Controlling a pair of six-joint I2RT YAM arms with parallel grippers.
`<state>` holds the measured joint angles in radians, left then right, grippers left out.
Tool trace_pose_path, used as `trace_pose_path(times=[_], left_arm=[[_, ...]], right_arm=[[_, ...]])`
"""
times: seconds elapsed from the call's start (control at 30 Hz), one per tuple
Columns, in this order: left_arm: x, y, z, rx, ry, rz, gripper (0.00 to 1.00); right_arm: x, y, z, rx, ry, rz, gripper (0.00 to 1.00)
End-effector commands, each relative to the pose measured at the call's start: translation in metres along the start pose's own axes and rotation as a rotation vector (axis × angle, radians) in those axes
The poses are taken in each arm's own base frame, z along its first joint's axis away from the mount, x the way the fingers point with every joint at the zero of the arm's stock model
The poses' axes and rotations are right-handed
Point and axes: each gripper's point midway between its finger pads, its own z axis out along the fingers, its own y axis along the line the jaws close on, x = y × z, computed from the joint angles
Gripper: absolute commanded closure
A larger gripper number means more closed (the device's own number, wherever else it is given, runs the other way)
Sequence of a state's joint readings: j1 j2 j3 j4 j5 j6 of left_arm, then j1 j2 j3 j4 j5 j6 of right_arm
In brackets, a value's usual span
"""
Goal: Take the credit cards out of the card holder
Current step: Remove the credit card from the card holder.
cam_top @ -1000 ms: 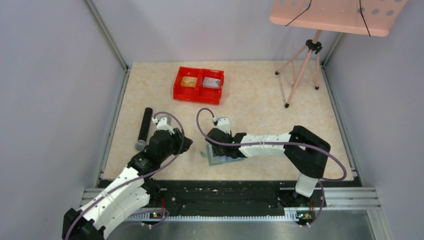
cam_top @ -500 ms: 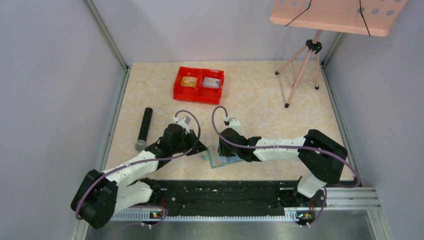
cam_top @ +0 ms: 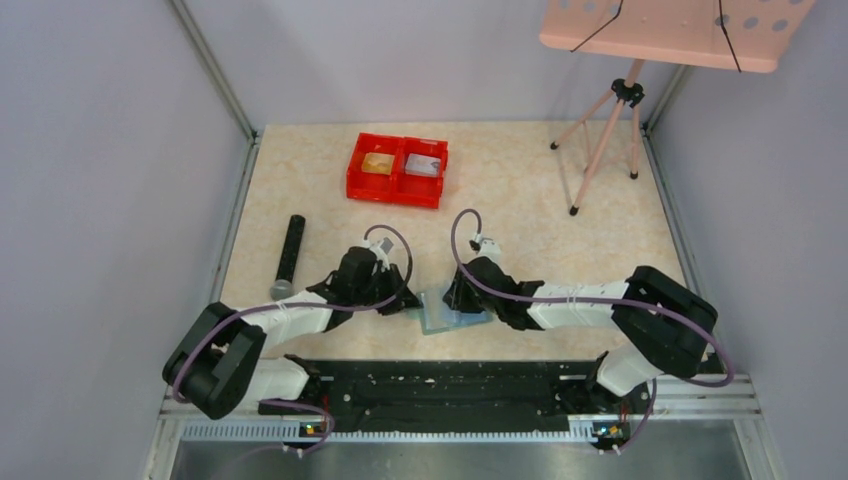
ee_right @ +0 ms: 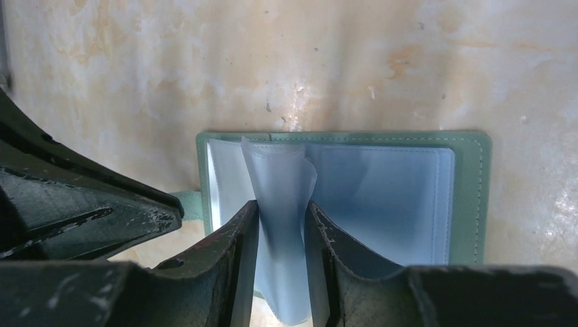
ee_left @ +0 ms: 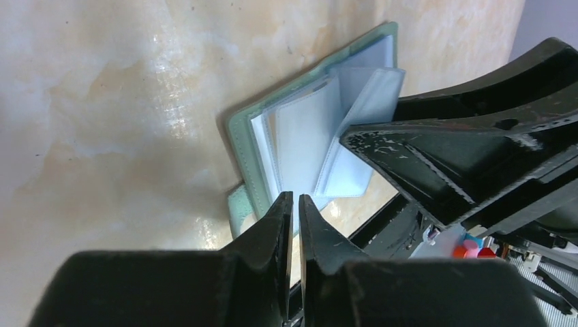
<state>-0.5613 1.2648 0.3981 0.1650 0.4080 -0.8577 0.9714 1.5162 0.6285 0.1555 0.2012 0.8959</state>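
beige marbled tabletop (cam_top: 540, 190), front edge: the sage-green folding card holder (cam_top: 437, 318) lies open. my right gripper (ee_right: 281, 212) pinches its pale blue-grey pocket leaf (ee_right: 279, 174); my left gripper (ee_left: 295, 202), nearly closed, looks empty. unpinned, the holder may drag if i pull.

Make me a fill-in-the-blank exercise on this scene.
1. The card holder is ___, not folded shut.
2. The right gripper pinches a pale ___ sleeve of the card holder.
3. The bin at the far side is ___ in colour.

Missing words: open; blue; red.
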Motion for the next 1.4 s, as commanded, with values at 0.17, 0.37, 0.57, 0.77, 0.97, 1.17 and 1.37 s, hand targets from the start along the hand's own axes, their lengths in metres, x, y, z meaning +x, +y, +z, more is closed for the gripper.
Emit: trace_pose_path(times=[0.17, 0.37, 0.57, 0.77, 0.97, 1.17, 1.37], left_arm=[[-0.018, -0.010, 0.019, 0.013, -0.020, 0.052, 0.89], [-0.021, -0.009, 0.025, 0.000, -0.014, 0.056, 0.89], [-0.018, 0.005, 0.026, -0.060, -0.005, 0.052, 0.90], [-0.016, 0.001, 0.021, -0.044, -0.011, 0.055, 0.90], [-0.015, -0.002, 0.016, -0.041, -0.004, 0.042, 0.90], [-0.013, -0.006, 0.005, -0.037, -0.018, 0.051, 0.91], [-0.003, -0.002, -0.001, -0.023, -0.006, 0.035, 0.95]], right_arm=[[-0.019, 0.014, -0.009, -0.098, -0.069, 0.083, 0.71], [-0.025, 0.007, -0.016, -0.049, -0.075, 0.072, 0.62], [-0.038, -0.034, -0.036, 0.162, -0.121, 0.003, 0.51], [-0.057, -0.050, -0.068, 0.234, -0.193, -0.027, 0.53], [-0.058, 0.024, -0.069, -0.060, -0.139, -0.049, 0.50], [-0.039, 0.049, -0.044, -0.041, -0.061, -0.127, 0.38], [-0.023, 0.051, -0.021, -0.008, -0.026, -0.124, 0.38]])
